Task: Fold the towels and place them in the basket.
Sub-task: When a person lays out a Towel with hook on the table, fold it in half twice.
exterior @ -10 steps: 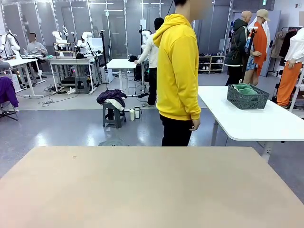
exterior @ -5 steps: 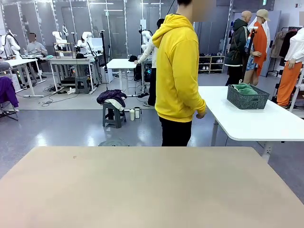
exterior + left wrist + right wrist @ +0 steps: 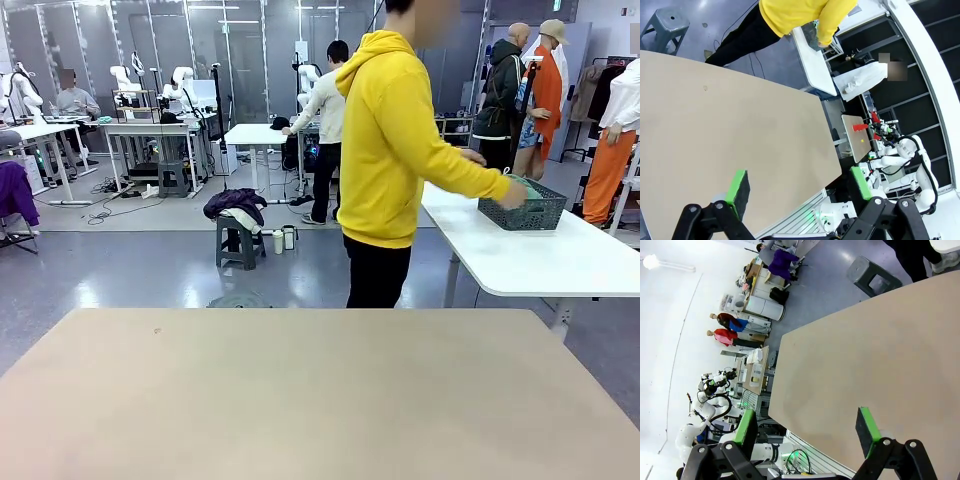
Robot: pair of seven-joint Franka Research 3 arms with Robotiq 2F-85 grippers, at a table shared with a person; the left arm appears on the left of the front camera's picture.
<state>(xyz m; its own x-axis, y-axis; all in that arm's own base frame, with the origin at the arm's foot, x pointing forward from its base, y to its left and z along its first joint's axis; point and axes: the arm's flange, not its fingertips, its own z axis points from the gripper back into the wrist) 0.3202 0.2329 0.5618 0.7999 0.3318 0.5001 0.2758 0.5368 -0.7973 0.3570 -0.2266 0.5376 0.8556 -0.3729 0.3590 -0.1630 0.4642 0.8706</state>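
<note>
One basket [image 3: 535, 216], dark grey with lattice sides, upright on a white table [image 3: 530, 265], well beyond the far right corner of the beige table [image 3: 320, 400]. Inside, a green heap [image 3: 533, 187] rising just above the rim. Probably a towel, though too small and far off to say for certain. At the basket's left rim, a hand [image 3: 513, 195], touching it or just over it. Arm stretched out from a person [image 3: 385, 140] in a yellow hoodie and dark trousers. Standing between the two tables, back mostly to the front camera, leaning toward the white one.

Nearer, the beige table, broad across the lower half of the front view and well apart from the basket.

Left gripper [image 3: 799, 190] above the beige table, close to one edge. Jaws wide apart, with tabletop, its edge and a metal rail behind the gap. At the top of the left wrist view, the same yellow hoodie bent over the white table.

Right gripper [image 3: 807, 432] likewise above the beige table, near an edge. Jaws spread wide, clamped on nothing. Both grippers well apart from basket, heap and person.

Farther back on the floor, a grey stool [image 3: 240, 245] draped with dark cloth [image 3: 233, 203], and more people at other tables.
</note>
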